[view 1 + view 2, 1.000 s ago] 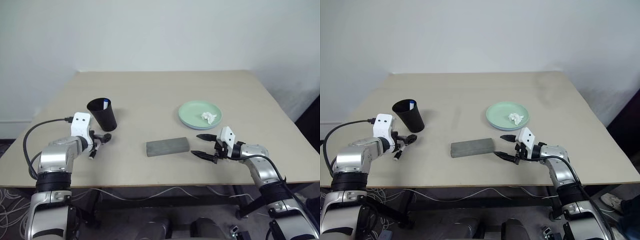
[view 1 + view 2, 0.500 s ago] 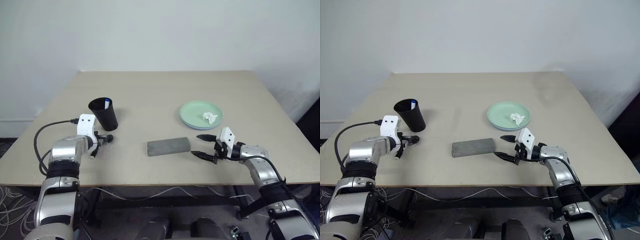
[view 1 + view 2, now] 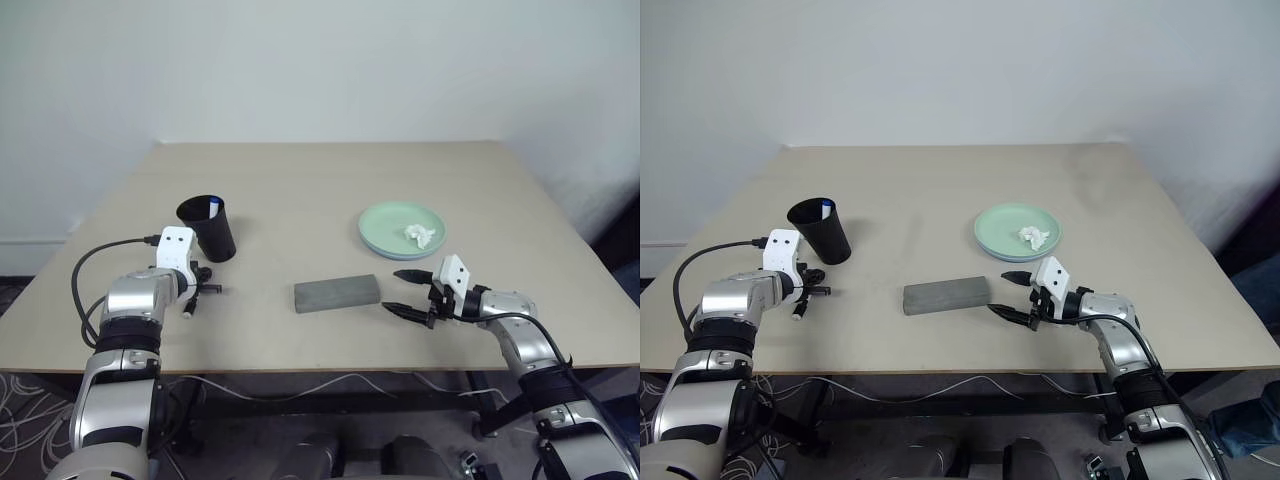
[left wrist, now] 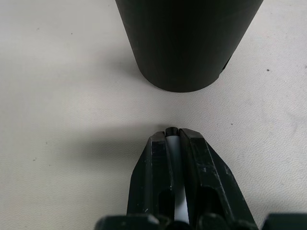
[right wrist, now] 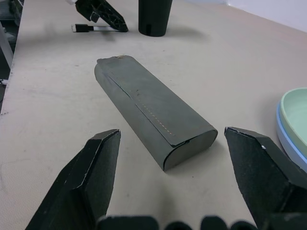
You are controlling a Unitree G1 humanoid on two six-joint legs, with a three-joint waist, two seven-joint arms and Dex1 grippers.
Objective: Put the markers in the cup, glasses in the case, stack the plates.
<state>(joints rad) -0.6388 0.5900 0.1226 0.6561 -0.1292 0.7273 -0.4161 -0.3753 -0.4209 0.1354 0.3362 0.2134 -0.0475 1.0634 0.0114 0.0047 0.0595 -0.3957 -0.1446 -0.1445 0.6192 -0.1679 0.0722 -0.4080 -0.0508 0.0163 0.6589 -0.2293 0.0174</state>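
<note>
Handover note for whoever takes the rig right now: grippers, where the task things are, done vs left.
Left gripper: shut on the dark-ended marker, low over the table, just short of the cup.
Right gripper: open, empty, hovering beside the case.
Done: the blue-capped marker stands in the cup. The plates are stacked, mint green over light blue, with a white scrap on top. The case is closed; the glasses are presumably inside, but I cannot see into it.
Left: lift the held marker and drop it in the cup.
</note>
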